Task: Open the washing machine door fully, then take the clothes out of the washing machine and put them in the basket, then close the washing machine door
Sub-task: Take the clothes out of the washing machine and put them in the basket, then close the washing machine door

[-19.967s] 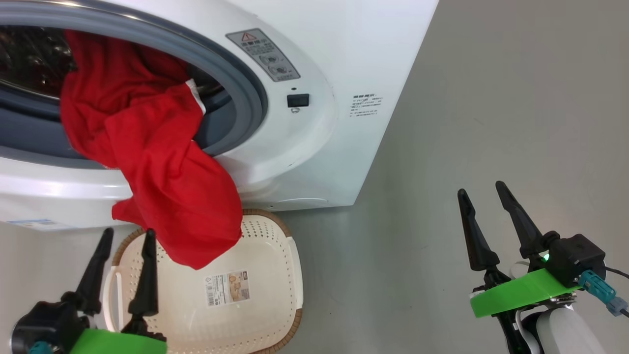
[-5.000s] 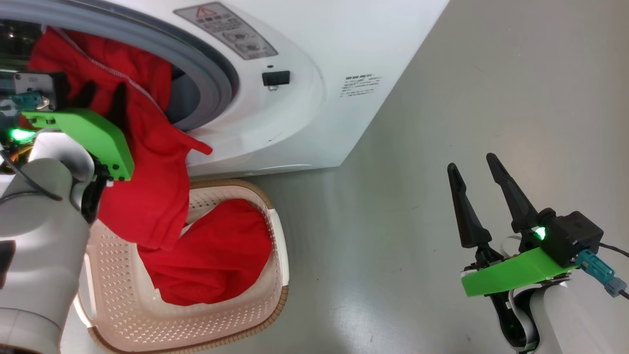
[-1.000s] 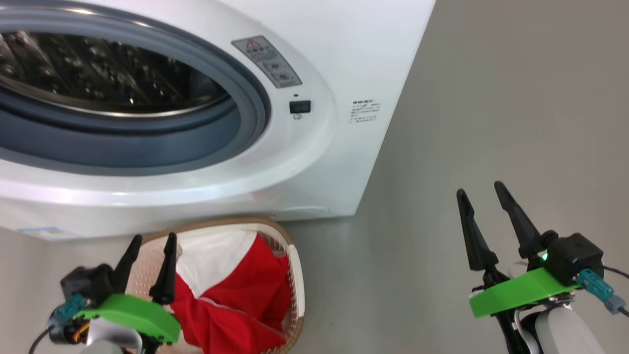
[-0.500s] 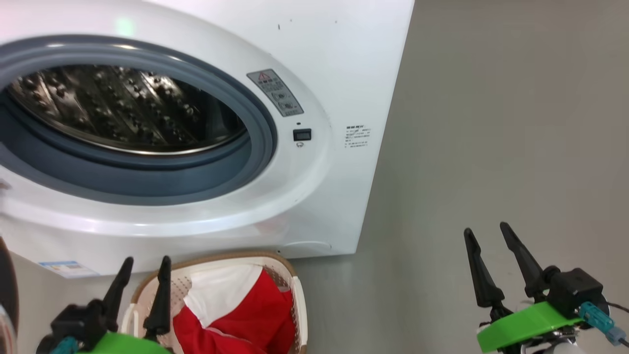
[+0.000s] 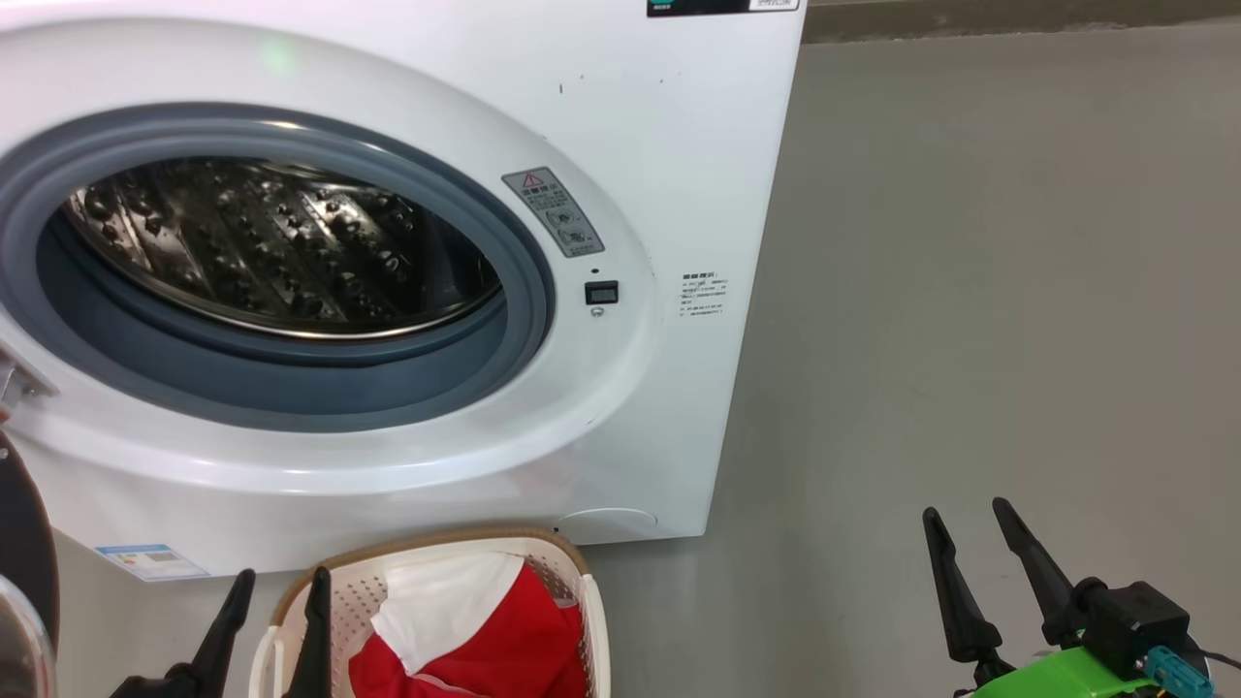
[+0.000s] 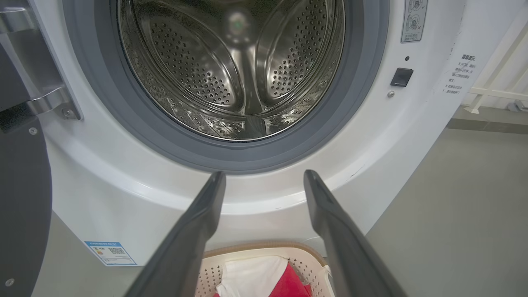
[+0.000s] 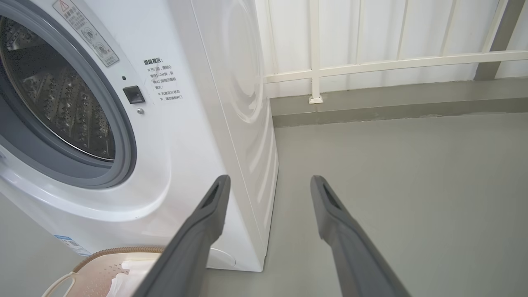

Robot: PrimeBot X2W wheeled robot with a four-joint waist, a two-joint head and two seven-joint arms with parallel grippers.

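Observation:
The white washing machine (image 5: 679, 145) stands with its steel drum (image 5: 281, 252) bare inside the grey seal. The washing machine door (image 5: 24, 543) is swung open at the far left, its dark rim showing in the left wrist view too (image 6: 20, 198). Below the opening, the basket (image 5: 582, 601) holds the red and white clothes (image 5: 485, 640). My left gripper (image 5: 280, 577) is open at the basket's left rim, pointing at the machine (image 6: 265, 175). My right gripper (image 5: 966, 509) is open over the floor at the right (image 7: 270, 179).
Grey floor (image 5: 970, 291) stretches to the right of the machine. A white railing (image 7: 371, 62) and a low kerb (image 7: 392, 107) run behind it. A blue label (image 5: 150, 560) sits on the machine's lower front.
The head camera has tilted up, so the machine, the basket and both grippers sit lower in the picture. Both grippers stay open. The clothes lie still in the basket.

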